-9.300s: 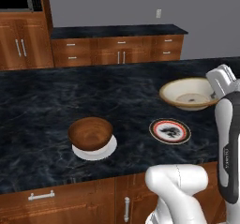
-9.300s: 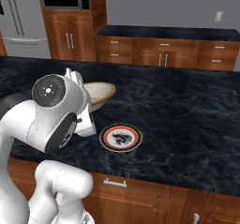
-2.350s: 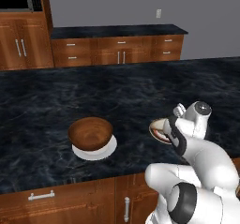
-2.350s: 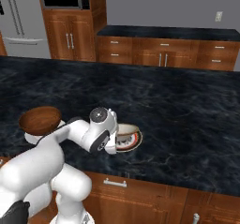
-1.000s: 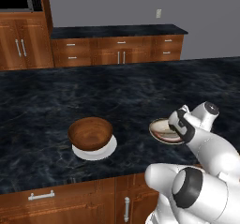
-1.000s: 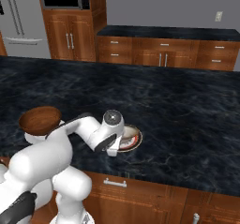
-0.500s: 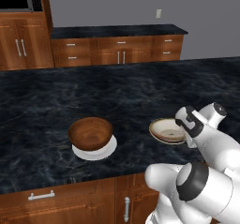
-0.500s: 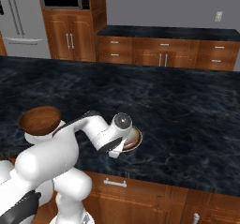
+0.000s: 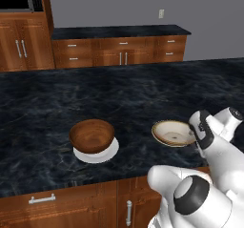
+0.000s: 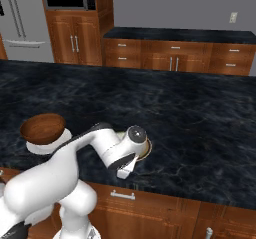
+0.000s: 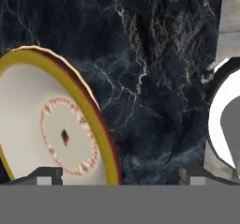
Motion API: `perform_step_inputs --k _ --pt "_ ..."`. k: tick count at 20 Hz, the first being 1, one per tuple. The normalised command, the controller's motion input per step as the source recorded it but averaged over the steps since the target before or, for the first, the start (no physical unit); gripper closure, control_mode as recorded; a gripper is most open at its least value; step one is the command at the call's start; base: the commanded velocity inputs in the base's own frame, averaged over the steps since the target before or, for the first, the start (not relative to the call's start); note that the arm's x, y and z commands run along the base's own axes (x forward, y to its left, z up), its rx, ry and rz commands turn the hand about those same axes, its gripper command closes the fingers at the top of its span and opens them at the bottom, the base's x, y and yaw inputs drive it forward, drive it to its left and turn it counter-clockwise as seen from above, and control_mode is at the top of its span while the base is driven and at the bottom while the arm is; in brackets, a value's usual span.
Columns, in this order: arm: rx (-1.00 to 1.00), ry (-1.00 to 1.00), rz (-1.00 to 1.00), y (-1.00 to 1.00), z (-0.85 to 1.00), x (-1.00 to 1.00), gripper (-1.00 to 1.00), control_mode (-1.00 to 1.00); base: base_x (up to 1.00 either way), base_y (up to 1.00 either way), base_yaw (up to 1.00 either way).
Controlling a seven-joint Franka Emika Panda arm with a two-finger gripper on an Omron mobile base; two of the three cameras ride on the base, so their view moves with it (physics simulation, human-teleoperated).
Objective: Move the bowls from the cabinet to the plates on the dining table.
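Our tool [image 11: 117, 174] stands spread wide, holding nothing, just beside the cream bowl [image 9: 173, 133] on the desk [image 9: 143, 93]; the wooden bowl [image 9: 92, 135] sits well apart on its plate [image 9: 110, 153]. We should lift straight away, clearing the rim.

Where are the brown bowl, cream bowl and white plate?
brown bowl [image 9: 92, 135], left base view, inner wall.
cream bowl [image 9: 172, 133], left base view, pale inside.
white plate [image 9: 110, 152], left base view, bare rim right of the brown bowl.
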Motion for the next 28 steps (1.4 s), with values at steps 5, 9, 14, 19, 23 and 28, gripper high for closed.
perform_step_inputs --k 5,9,14,19,23,28 --pt "-0.03 0.01 0.00 0.00 0.12 -0.31 -1.00 -1.00 0.00 0.00 0.00" --pt "-0.13 0.00 0.05 0.03 0.43 -0.31 -1.00 -1.00 0.00 0.00 0.00" --pt "-0.19 0.00 0.15 0.37 0.79 -0.32 -1.00 -1.00 0.00 0.00 0.00" --pt "-0.18 0.00 0.14 0.45 0.84 -0.34 -1.00 -1.00 0.00 0.00 0.00" --pt "-0.13 0.00 0.12 0.44 0.76 -0.43 -1.00 -1.00 0.00 0.00 0.00" --pt "-0.09 0.00 0.11 0.40 0.70 -0.50 -1.00 -1.00 0.00 0.00 0.00"
